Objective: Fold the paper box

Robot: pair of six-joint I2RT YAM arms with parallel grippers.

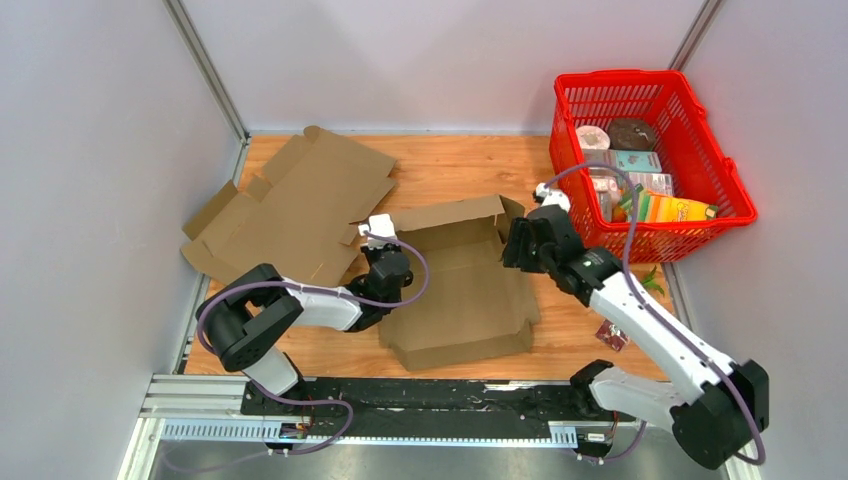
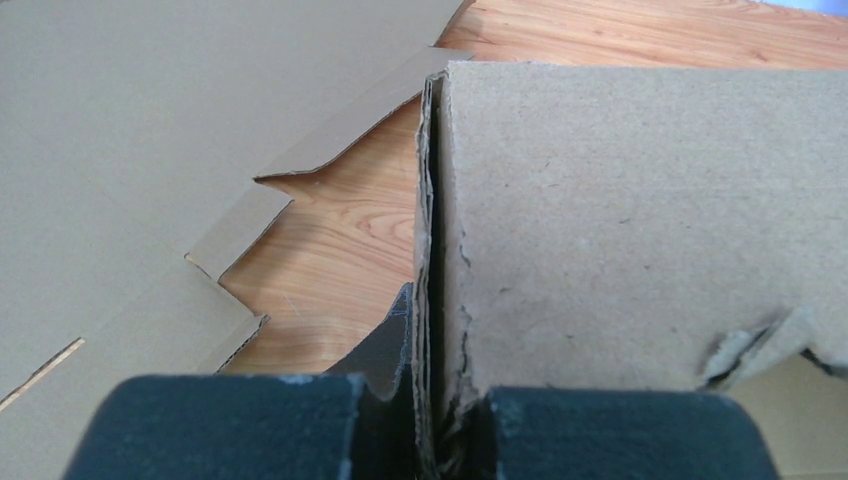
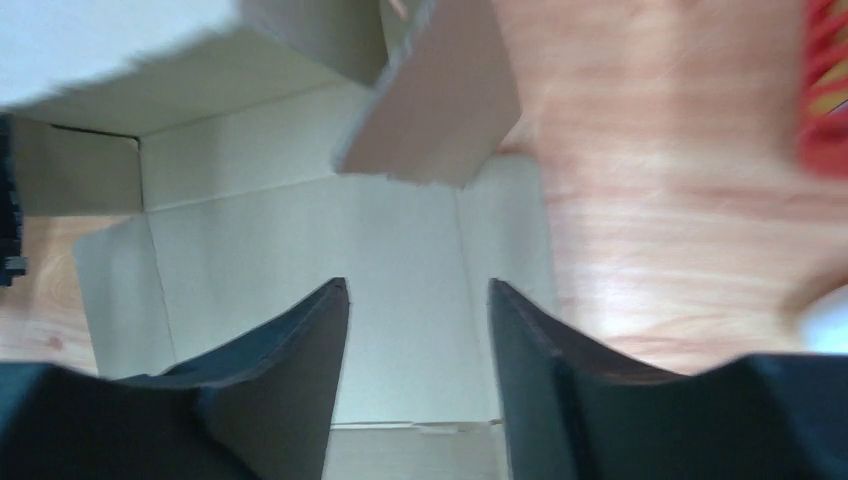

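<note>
A brown cardboard box (image 1: pixel 460 290), partly folded, lies in the middle of the wooden table with its back wall raised. My left gripper (image 1: pixel 385 262) is shut on the box's left wall; in the left wrist view the doubled cardboard edge (image 2: pixel 432 250) stands pinched between the dark fingers (image 2: pixel 600 430). My right gripper (image 1: pixel 518 245) is open and empty, hovering at the box's right rear corner. In the right wrist view its fingers (image 3: pixel 300 360) point over the box floor (image 3: pixel 400 260), with a loose flap (image 3: pixel 440 110) above them.
A second flat cardboard blank (image 1: pixel 290 205) lies at the back left, also in the left wrist view (image 2: pixel 130 150). A red basket (image 1: pixel 650 160) with groceries stands at the back right. A small wrapper (image 1: pixel 611 335) lies by the right arm.
</note>
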